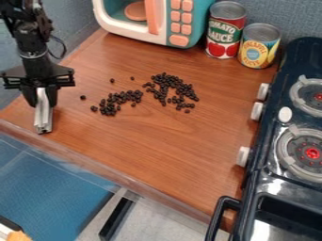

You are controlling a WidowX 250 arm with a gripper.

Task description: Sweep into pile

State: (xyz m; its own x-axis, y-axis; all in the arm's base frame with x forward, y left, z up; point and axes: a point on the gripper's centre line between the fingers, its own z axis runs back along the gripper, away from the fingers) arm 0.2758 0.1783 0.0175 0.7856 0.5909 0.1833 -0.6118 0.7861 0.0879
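A: Tool state?
B: Gripper (40, 95) clamped on a silvery bar (43, 114), fingers pressed to both sides. Bar hangs upright at the counter's left – presumably so its long face can serve as a sweeper.
A: Material?
B: Dark beans (116, 100) mid-counter, in two loose clusters, with a few strays around them. Not one pile.
A: Why hold it out there?
B: Likely to start outside the strays and push inward, toward the larger cluster. Bar looks narrow – beans may slip past its edges; expect several short strokes.
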